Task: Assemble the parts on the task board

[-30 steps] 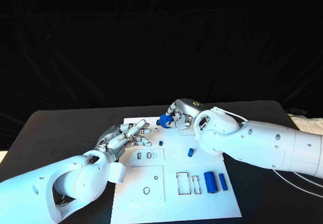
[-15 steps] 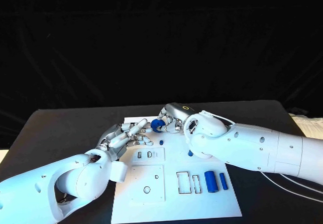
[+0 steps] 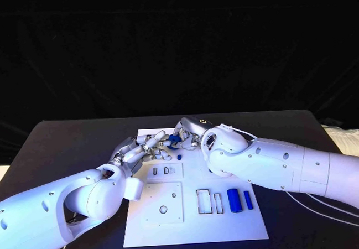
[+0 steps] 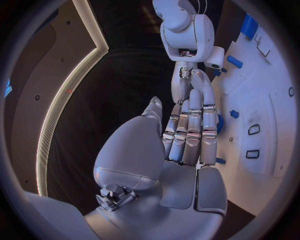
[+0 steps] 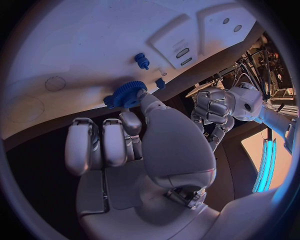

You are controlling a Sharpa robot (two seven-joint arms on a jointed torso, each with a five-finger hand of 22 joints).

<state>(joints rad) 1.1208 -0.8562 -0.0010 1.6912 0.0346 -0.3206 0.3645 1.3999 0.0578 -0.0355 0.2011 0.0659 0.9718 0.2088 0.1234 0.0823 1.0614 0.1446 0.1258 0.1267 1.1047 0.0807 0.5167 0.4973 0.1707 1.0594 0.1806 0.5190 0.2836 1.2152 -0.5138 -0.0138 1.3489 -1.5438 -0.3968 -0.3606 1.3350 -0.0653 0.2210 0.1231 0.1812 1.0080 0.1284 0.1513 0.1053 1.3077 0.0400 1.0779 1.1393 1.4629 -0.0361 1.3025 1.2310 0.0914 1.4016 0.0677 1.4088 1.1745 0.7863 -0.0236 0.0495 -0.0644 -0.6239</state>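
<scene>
Head view: right hand [image 3: 193, 136] has moved left along the far part of the task board [image 3: 196, 229] over the last second, carrying the blue gear [image 3: 174, 138] with it; it now sits just beside the left hand [image 3: 141, 151], the gear right at that hand's fingertips. Right wrist view confirms the grip: gear [image 5: 128, 95] pinched at the tips of thumb and a finger, close over the white board, other fingers curled in beside. Left hand has barely shifted; in the left wrist view its fingers [image 4: 190, 125] lie straight and close together, extended along the board's edge, holding nothing I can see. My read: this is either a handover or a seating move toward the far-left corner of the board; the gear isn't placed yet, so the step is open. Other parts untouched: two blue cylinders [image 3: 239, 201] lie near the front right beside the rectangular slots, a small blue peg [image 3: 180, 157] stands mid-board, another blue piece mostly hidden behind the right arm. Surface is a matte black table [image 3: 61, 146], board flat and square on it. Backdrop is a black curtain, nothing else in reach.
</scene>
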